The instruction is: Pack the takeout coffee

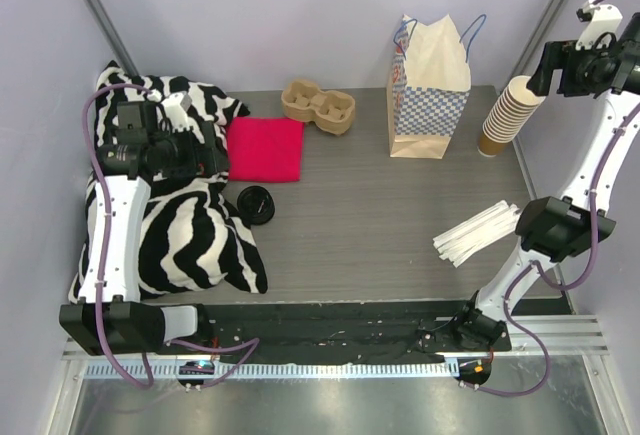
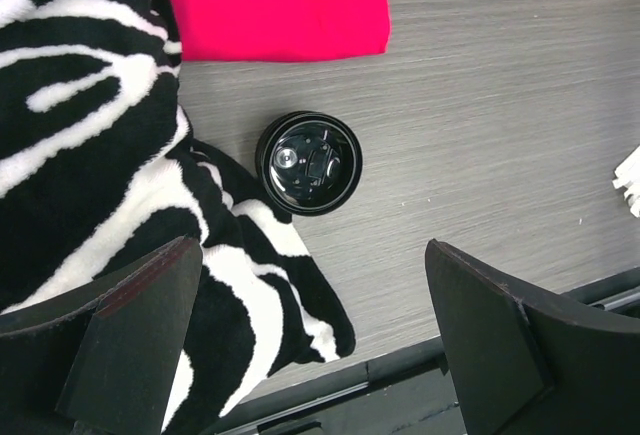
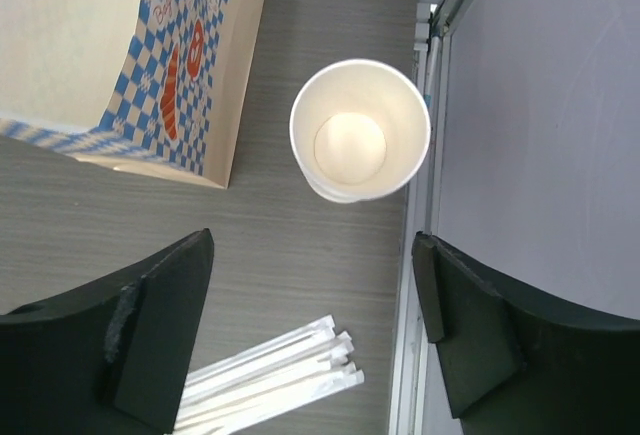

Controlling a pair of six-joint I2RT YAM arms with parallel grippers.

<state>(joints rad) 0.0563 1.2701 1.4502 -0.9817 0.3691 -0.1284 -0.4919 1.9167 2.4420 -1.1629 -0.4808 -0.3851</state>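
The right gripper [image 3: 313,285] hangs wide open and empty over the far-right cup stack [image 3: 360,130], apparently to take one. The left gripper [image 2: 312,285], equally open and empty, hovers above the lid [image 2: 308,163].

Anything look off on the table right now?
Nothing spilled or damaged. One oddity: a black lid lies alone beside the zebra fabric, with no cup visible under it. The cup stack looks tilted from above, possibly just perspective.

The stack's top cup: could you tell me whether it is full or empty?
Empty: the right wrist view looks into the top cup and shows its bare bottom.
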